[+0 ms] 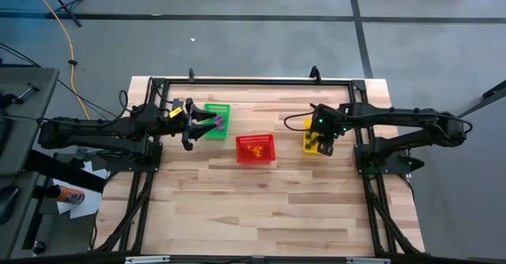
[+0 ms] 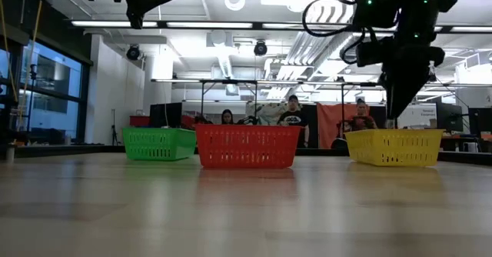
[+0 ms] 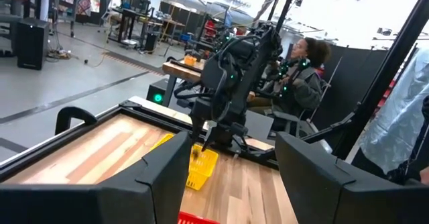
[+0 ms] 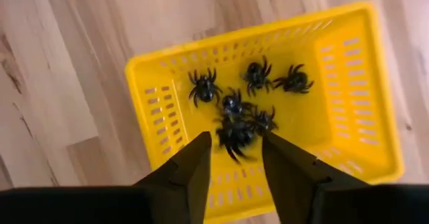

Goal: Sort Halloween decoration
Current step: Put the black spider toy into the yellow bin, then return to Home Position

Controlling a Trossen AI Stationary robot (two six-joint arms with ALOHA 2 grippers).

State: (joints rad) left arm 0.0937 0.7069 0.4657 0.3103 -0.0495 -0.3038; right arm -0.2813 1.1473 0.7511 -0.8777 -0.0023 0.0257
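Observation:
Three mesh baskets stand in a row on the wooden table: green [image 1: 215,120], red [image 1: 255,148] and yellow [image 1: 312,136]. The green one holds purple trinkets [image 1: 216,122], the red one orange ones [image 1: 256,147]. Several black spiders [image 4: 249,93] lie on the yellow basket's floor [image 4: 335,110]. My right gripper [image 4: 236,147] points down into the yellow basket, open; one black spider [image 4: 234,135] shows just past its fingertips, blurred, apart from them. My left gripper [image 3: 231,163] stands level and high beside the green basket, open, nothing between its fingers.
A black frame [image 1: 253,81] runs round the table's far edge and sides. Bare wood [image 1: 261,209] stretches from the baskets to the near edge. People [image 2: 293,112] sit at benches in the room behind the table.

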